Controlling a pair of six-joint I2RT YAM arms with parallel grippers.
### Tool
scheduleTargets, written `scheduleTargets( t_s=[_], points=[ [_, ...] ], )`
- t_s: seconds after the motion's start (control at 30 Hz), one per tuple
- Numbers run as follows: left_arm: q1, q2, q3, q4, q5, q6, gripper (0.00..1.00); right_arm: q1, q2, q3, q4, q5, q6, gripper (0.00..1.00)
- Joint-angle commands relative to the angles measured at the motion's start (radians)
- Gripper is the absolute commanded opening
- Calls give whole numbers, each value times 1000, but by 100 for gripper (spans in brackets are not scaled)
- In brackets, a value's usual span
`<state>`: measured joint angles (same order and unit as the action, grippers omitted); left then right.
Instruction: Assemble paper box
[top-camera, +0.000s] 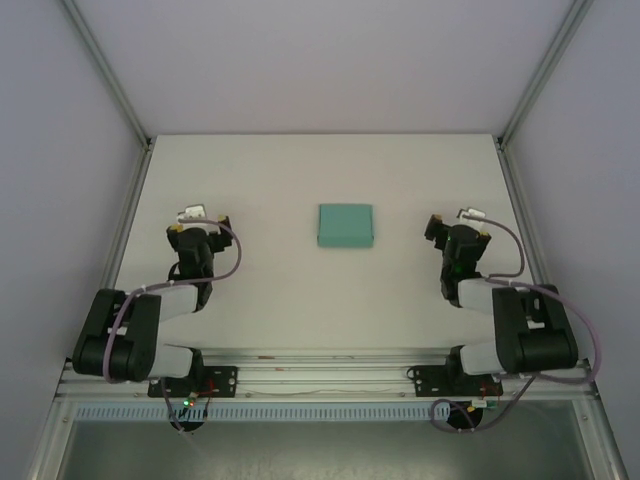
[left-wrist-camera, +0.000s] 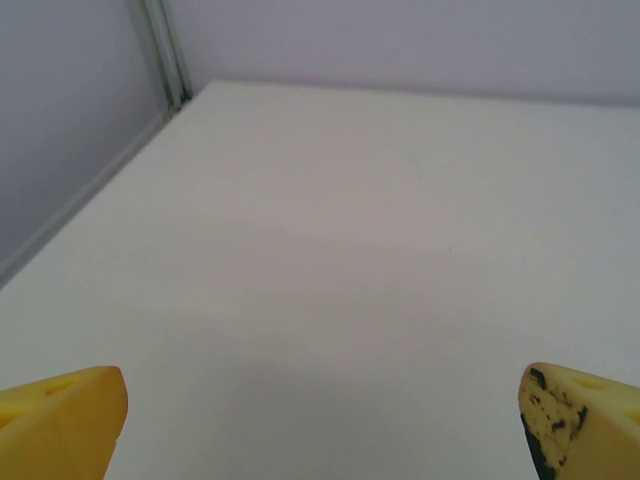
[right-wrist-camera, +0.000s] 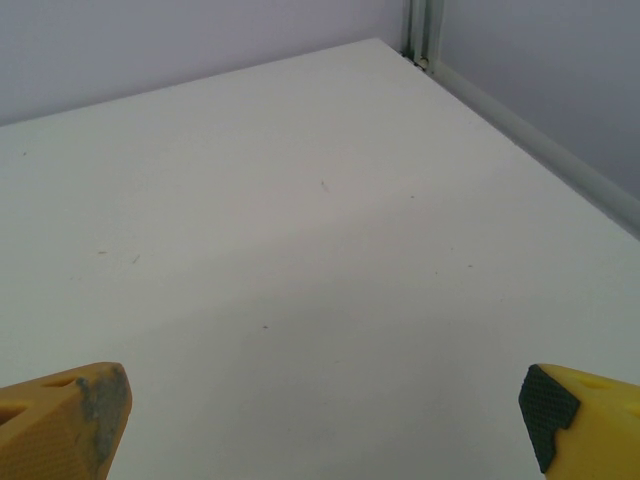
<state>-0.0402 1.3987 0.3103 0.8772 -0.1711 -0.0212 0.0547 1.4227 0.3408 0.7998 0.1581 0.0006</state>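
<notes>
The paper box (top-camera: 346, 226) is a small teal-green rectangular box lying flat near the middle of the white table (top-camera: 300, 180). My left gripper (top-camera: 197, 222) rests to its left, well apart from it, and my right gripper (top-camera: 452, 225) rests to its right at a similar distance. In the left wrist view the left gripper (left-wrist-camera: 322, 425) is open, its yellow fingertips (left-wrist-camera: 62, 420) wide apart over bare table. The right gripper (right-wrist-camera: 325, 425) is open too in the right wrist view, with its yellow fingertips (right-wrist-camera: 60, 420) spread and nothing between them.
Pale walls and metal corner posts (top-camera: 110, 70) enclose the table on three sides. A metal rail (top-camera: 320, 365) carrying both arm bases runs along the near edge. Bare white surface surrounds the box.
</notes>
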Motion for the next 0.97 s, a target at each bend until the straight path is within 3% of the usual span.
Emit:
scheduleTargets(
  t_s=[0.0,0.07,0.13,0.17,0.23,0.93],
  points=[
    [38,174,-67,386,13,18,100,-7,116,-6,203,21,0,100],
    [44,85,8,73,30,-24,100,-37,62,60,-14,-50,27,100],
    [49,120,-2,166,34,-14,100,-54,95,38,81,-81,30,100],
    [50,125,-6,175,18,-18,100,-54,79,51,25,-81,31,100],
    [51,108,10,112,19,-25,100,-55,81,49,42,-80,29,100],
    [49,114,7,130,19,-19,100,-54,75,52,25,-81,29,100]
  ],
)
